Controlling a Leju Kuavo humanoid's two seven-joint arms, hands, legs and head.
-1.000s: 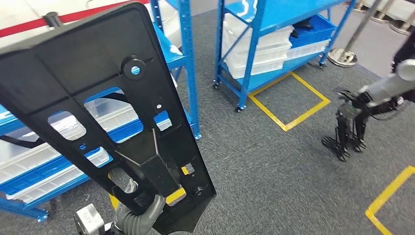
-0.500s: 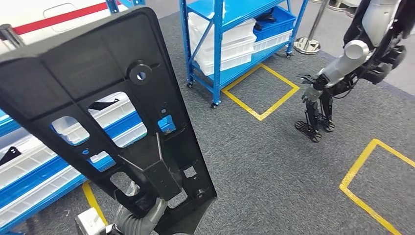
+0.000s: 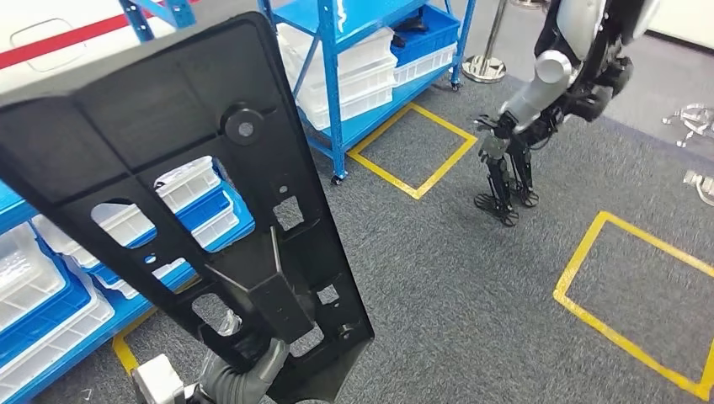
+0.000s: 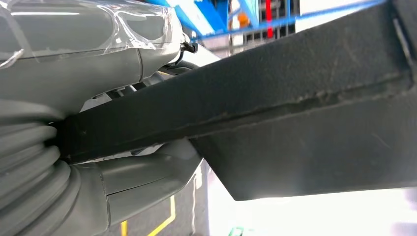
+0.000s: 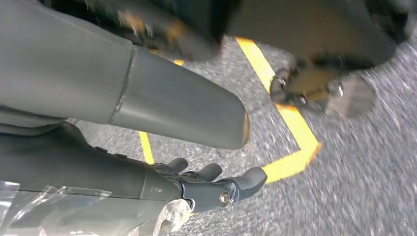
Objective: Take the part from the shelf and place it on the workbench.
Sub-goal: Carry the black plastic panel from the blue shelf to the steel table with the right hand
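Rising tilted from the left robot hand (image 3: 244, 374) gripping its lower edge, the black part (image 3: 181, 168) (right robot hand (image 5: 206, 184) empty, fingers apart).

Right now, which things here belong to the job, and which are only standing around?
Job:
- black part, off the shelf
- left hand, gripping the part's lower end

Not the job:
- white bins on the blue rack
- other robot standing on the carpet
- yellow floor tape
- right hand, holding nothing
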